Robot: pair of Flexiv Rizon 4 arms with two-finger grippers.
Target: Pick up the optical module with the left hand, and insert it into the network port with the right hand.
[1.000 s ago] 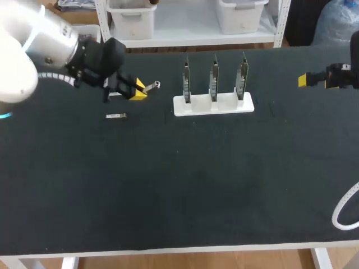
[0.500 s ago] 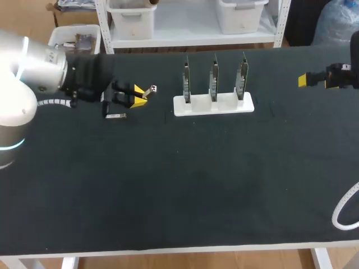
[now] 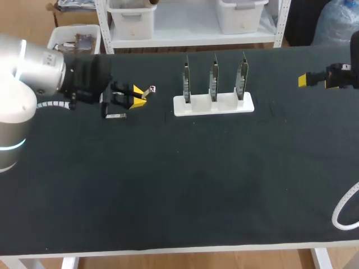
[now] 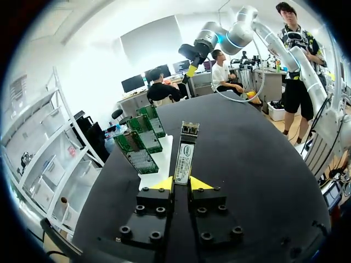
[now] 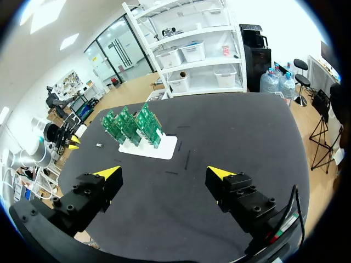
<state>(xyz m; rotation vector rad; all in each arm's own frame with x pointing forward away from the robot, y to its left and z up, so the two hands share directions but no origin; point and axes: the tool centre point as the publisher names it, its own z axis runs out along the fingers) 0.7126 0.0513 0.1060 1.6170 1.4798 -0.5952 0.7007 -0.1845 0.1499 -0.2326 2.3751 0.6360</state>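
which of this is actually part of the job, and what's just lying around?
Job:
- optical module, held in left gripper
- right gripper, open
- circuit boards in white stand, presumably carrying the port

Lying about:
- two small grey parts on the table beside the left gripper

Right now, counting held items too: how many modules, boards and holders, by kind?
Optical modules: 3 (held module in left pincer, two loose modules on table)
Circuit boards: 3
White holder: 1
Total: 7
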